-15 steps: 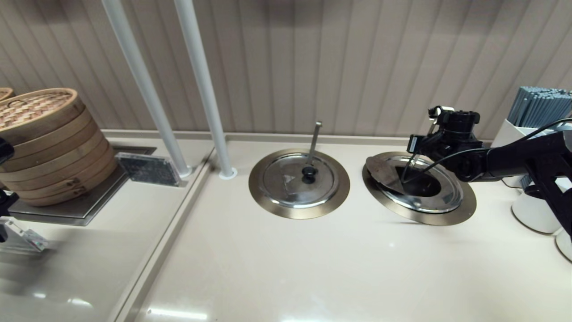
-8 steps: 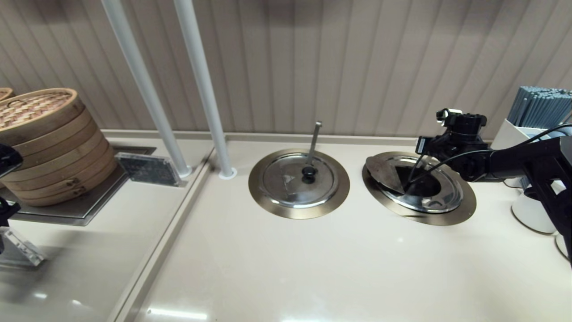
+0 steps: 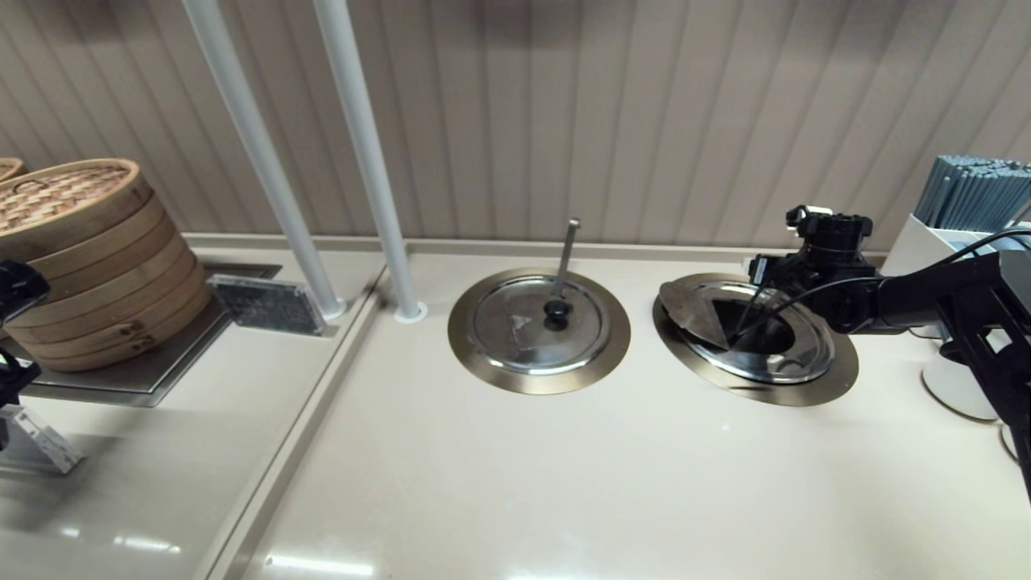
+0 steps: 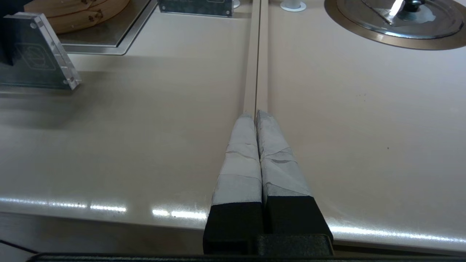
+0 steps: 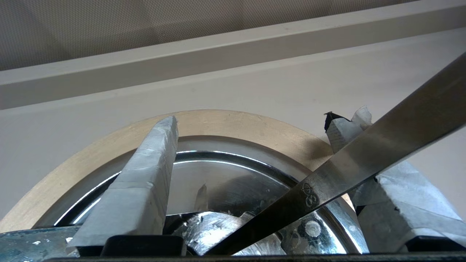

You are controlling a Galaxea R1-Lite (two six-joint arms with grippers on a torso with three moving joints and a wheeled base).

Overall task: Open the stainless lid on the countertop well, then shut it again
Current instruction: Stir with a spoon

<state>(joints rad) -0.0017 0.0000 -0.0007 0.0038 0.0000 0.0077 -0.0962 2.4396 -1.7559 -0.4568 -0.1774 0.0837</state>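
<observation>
Lid-wise, halfway: the stainless lid (image 3: 699, 312) sits folded open over the countertop well (image 3: 830, 379) near the worktop's right edge, right gripper (image 5: 251, 127) spread wide, empty (closing remains).

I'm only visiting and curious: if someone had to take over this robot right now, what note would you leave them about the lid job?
Right gripper: open, holding nothing, at the far edge of the right-hand well. The slanting ladle handle crosses in front of one finger.
Left gripper: shut, empty, parked low over the counter on the left.
Lid: partly folded open, with its flap raised on the left and the dark inside showing.
Done: opening, it seems.
Left: fold the lid shut again. The other lid is closed; leave it alone.
</observation>
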